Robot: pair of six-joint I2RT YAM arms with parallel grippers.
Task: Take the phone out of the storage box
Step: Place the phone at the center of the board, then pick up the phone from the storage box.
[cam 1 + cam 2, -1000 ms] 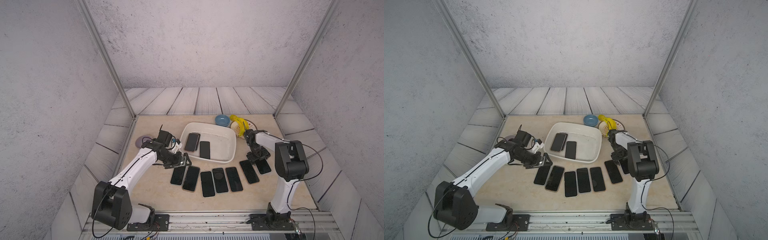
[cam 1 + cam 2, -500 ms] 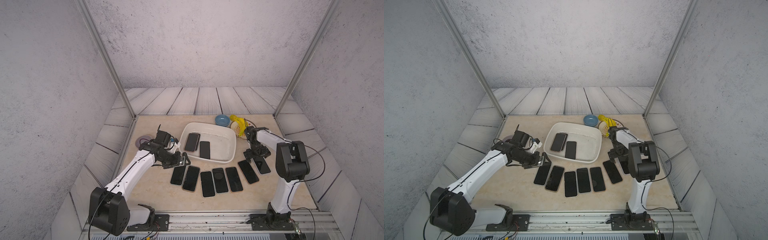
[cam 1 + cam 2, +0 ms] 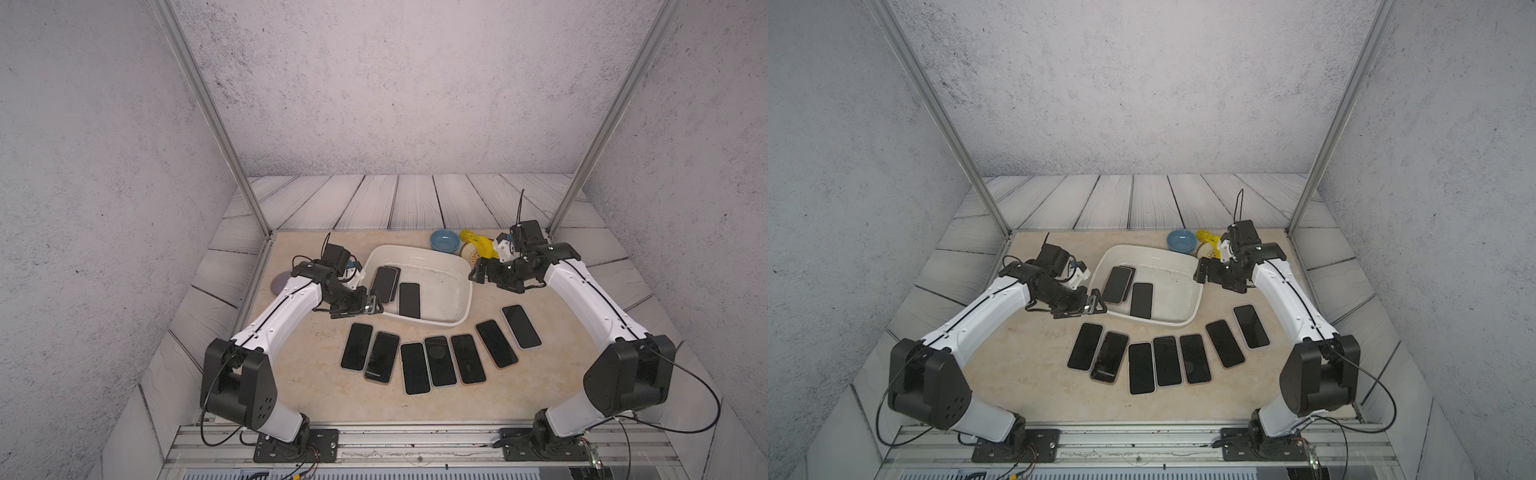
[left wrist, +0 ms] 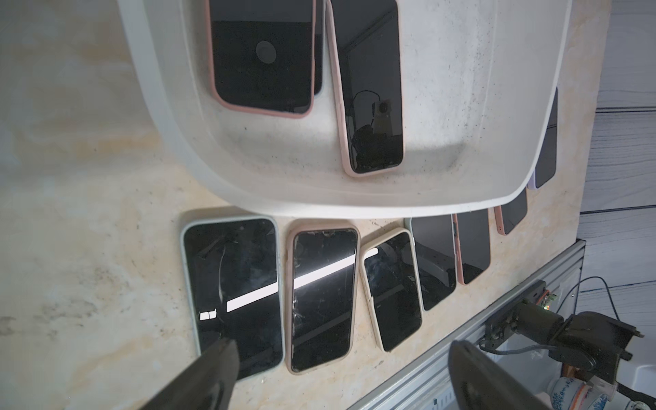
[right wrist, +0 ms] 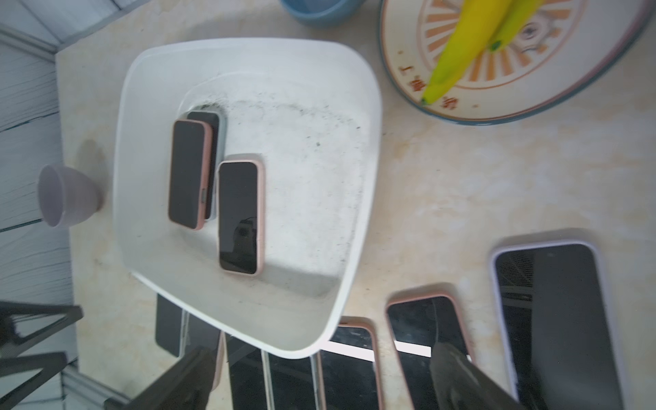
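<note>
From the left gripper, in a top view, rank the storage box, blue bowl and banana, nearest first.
1. storage box: the left gripper is at its near left corner.
2. blue bowl: behind the box's far right corner.
3. banana: farther right, beyond the bowl.

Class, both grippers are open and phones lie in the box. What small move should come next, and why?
Probably the right gripper should ease over the box rim toward the phones: its open, empty jaws are already moving in toward the box from its right side.
</note>
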